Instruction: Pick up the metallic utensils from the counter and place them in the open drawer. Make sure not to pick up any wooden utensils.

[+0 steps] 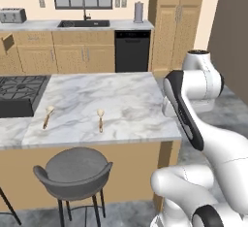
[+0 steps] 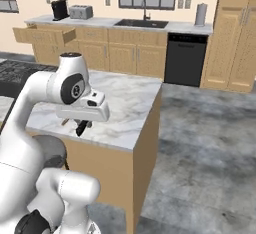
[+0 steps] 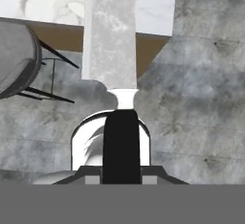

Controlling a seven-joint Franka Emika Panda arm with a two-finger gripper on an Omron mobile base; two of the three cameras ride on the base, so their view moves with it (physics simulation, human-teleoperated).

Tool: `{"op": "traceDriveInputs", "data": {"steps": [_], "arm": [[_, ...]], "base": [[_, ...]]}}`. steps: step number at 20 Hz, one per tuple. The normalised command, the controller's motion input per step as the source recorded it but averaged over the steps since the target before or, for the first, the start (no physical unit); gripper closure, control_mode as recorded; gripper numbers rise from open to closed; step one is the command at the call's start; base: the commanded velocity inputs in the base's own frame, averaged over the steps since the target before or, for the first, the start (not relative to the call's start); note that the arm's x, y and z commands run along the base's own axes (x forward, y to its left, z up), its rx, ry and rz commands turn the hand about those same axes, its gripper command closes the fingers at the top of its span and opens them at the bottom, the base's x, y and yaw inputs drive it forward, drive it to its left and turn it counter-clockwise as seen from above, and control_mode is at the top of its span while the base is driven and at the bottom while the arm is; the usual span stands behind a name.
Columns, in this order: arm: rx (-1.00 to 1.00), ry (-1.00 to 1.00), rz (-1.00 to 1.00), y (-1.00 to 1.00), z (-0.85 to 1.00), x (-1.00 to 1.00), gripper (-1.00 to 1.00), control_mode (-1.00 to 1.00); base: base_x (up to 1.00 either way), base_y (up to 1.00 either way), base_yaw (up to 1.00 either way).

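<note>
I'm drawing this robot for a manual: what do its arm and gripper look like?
The arm is made of glossy white rounded segments with black joint bands and round dark caps. The gripper is a white block-shaped hand with short dark fingers. No cables are visible.

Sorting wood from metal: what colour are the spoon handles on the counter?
Orange-brown wooden spoons, clearest in the left base view.

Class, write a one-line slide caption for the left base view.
White robot arm beside a marbled island counter bearing two wooden spoons, a grey stool below.
</note>
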Motion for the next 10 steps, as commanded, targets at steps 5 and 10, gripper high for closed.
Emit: {"op": "traceDriveInputs", "data": {"steps": [5, 10], "arm": [[0.00, 0.00, 0.00, 0.00, 0.00, 0.00, 1.00, 1.00], [0.00, 0.00, 0.00, 0.00, 0.00, 0.00, 1.00, 1.00]], "base": [[-0.81, -1.00, 0.00], [-0.16, -1.00, 0.01]]}}
